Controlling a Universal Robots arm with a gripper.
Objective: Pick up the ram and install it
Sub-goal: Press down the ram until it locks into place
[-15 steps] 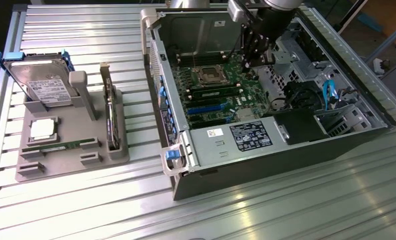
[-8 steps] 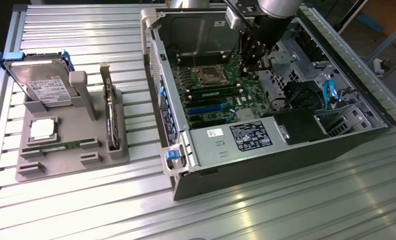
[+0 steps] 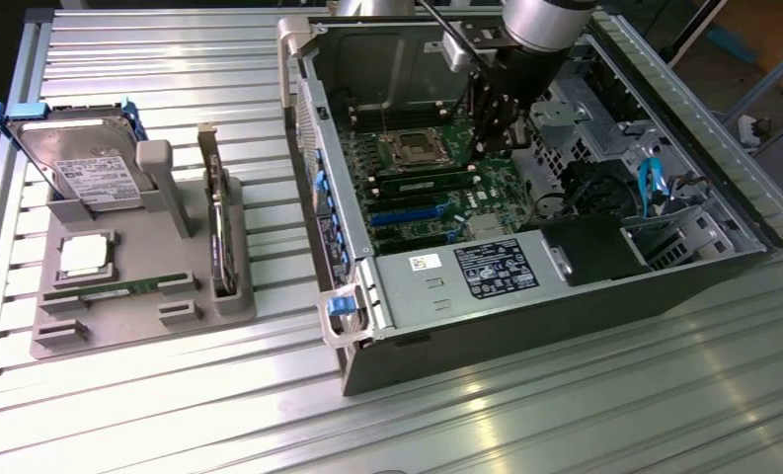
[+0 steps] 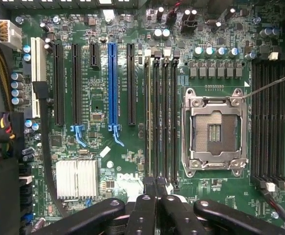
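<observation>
Outside, we're seeing the ram, a thin green stick with black chips, standing in a slot just near of the processor socket. Its long axis is running left to right. The wrist camera is catching the pincer pressed together over the slot ends.

Robotics lab bench, ribbed aluminium table, open computer case, parts fixture

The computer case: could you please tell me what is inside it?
A green motherboard with an empty processor socket and memory slots; the shut gripper hangs over those slots, hiding one end of them.
</observation>
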